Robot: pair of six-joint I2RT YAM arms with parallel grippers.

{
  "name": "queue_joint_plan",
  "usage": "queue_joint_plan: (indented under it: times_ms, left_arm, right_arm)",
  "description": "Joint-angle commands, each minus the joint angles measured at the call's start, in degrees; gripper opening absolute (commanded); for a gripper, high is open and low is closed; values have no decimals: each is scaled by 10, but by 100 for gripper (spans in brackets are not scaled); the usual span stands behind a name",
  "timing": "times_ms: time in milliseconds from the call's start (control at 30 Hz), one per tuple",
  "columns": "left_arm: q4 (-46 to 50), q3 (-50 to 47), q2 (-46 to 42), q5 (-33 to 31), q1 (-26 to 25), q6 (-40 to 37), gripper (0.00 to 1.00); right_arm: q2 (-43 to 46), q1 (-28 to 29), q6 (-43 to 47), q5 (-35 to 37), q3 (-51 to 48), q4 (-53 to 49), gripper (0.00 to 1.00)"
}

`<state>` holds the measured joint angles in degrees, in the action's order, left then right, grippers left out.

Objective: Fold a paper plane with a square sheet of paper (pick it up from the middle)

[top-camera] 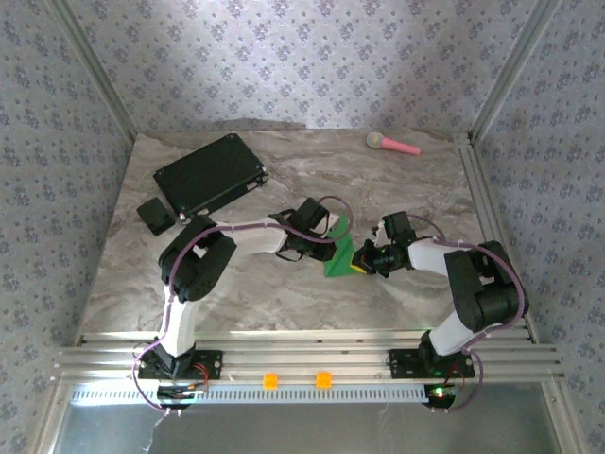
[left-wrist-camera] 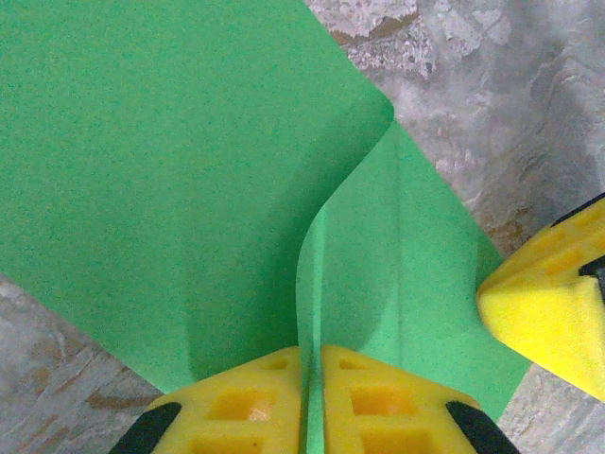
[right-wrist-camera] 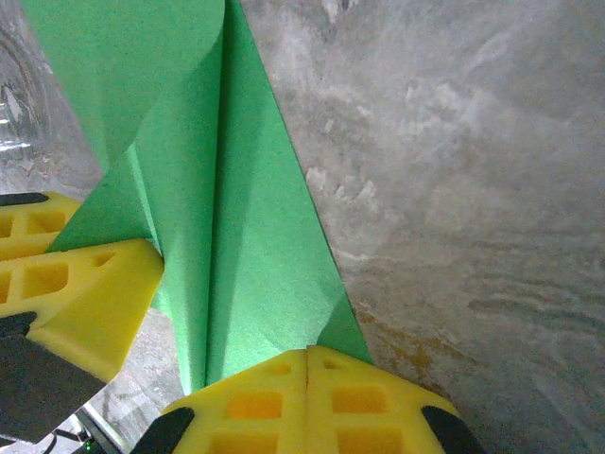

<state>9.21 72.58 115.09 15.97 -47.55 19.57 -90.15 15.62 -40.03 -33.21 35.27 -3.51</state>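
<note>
A: Where's the paper (top-camera: 338, 257)?
B: Near the middle of the surface (top-camera: 406, 189), between the two arms, folded, with one flap curling over.
A: Left hand (left-wrist-camera: 312, 357)?
B: Pads slightly apart, closing around the paper's edge.
A: Right hand (right-wrist-camera: 307, 357)?
B: Closed, gripping a folded part, just beside the left one.
A: Anything else?
B: A black case (top-camera: 210, 173) at the far left, well apart.

Left gripper (left-wrist-camera: 312, 374): jaws slightly apart, square sheet of paper (left-wrist-camera: 142, 170) between them. Right gripper (right-wrist-camera: 307, 369): clamped on sheet. Both arms bent inward, fingertips held near each other.
</note>
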Motion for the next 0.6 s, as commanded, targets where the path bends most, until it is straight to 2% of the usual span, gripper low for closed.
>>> queue_joint_plan:
  times_ms: [0, 567]
  left_arm:
    - [-6, 23, 8, 16, 3, -14, 12]
    - [3, 31, 26, 9, 8, -18, 12]
  right_arm:
    - [-20, -1, 10, 25, -1, -50, 4]
    - [-20, -1, 14, 27, -1, -55, 4]
